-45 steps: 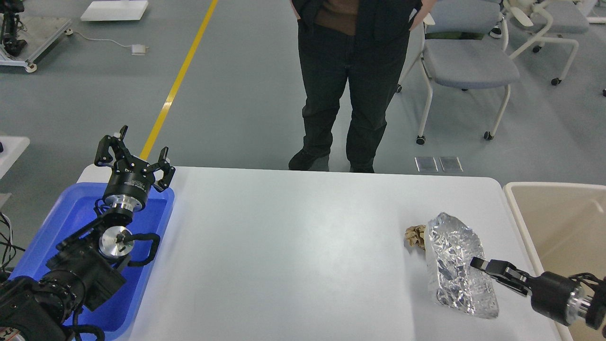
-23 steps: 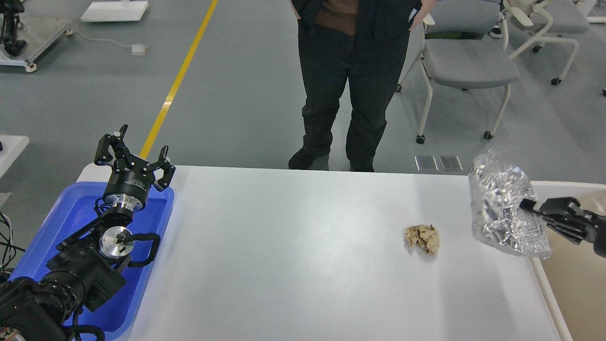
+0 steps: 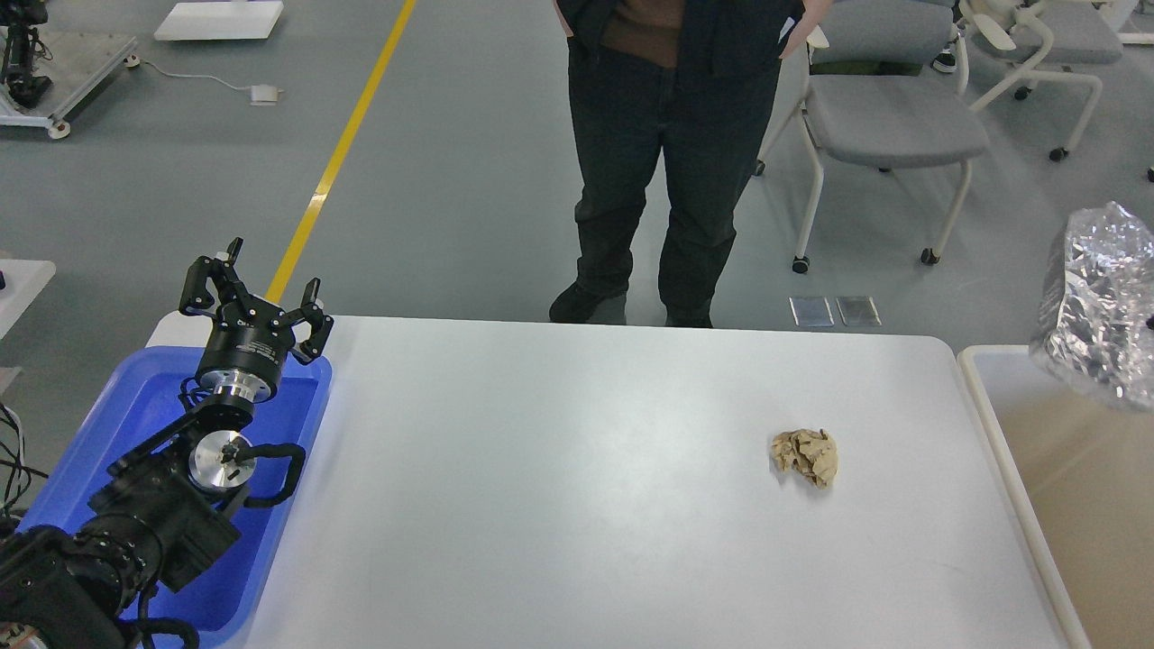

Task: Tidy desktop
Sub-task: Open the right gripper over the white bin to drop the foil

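The desktop [image 3: 577, 505] is a plain white slab with rounded corners. A crumpled tan paper wad [image 3: 805, 456] lies on it toward three o'clock (well in from the edge), nothing touching it.

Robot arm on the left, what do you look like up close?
The left arm is chunky and black, with shiny silver round discs at its joints and looped black cables along its side. The left gripper is black too, on a round black barrel with small white writing and a silver ring beneath it. Its jaws are bony, angular links.
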Available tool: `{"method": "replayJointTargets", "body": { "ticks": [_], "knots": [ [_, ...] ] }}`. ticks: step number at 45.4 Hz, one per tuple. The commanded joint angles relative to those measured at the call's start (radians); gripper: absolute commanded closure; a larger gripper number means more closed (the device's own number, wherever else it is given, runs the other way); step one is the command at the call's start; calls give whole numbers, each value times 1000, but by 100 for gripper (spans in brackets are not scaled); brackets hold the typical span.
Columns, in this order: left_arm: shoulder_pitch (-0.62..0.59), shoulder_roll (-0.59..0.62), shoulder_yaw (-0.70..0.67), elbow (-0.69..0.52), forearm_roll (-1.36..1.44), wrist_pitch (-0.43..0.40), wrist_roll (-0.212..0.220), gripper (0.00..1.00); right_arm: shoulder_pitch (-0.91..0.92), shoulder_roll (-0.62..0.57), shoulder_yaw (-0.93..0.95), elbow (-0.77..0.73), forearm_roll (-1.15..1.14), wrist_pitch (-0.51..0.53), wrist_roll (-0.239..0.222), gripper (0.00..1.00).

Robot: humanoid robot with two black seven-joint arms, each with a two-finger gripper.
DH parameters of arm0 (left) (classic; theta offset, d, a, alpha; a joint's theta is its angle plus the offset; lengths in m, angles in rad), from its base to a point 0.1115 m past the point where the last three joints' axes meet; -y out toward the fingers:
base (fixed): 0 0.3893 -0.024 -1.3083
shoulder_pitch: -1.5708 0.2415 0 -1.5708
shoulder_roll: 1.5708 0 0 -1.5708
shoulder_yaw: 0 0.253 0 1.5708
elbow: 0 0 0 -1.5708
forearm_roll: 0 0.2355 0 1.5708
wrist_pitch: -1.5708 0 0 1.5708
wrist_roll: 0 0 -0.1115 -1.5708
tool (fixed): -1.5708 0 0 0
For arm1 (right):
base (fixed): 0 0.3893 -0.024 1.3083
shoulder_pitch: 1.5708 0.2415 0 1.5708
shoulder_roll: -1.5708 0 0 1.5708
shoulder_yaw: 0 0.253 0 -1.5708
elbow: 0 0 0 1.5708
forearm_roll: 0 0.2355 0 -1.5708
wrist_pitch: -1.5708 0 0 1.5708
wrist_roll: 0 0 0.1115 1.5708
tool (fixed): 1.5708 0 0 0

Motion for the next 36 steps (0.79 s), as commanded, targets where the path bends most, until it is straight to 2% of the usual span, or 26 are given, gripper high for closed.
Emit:
{"method": "replayJointTargets", "body": {
  "ticks": [1, 7, 15, 28, 36],
  "knots": [
    [0, 0, 0, 0, 0, 0, 0, 0, -66, 120, -62, -181, 16, -133, -55, 100],
    [0, 0, 0, 0, 0, 0, 0, 0, -131, 220, -48, -241, 16, -179, -138, 100],
    [0, 0, 0, 0, 0, 0, 0, 0, -205, 355, 73, -376, 39, -199, -319, 100],
    [0, 0, 0, 0, 0, 0, 0, 0, -237, 407, 274, -384, 143, -242, -608, 100],
    [0, 0, 0, 0, 0, 0, 0, 0, -249, 433, 297, -385, 316, -271, -721, 100]
  ]
}}
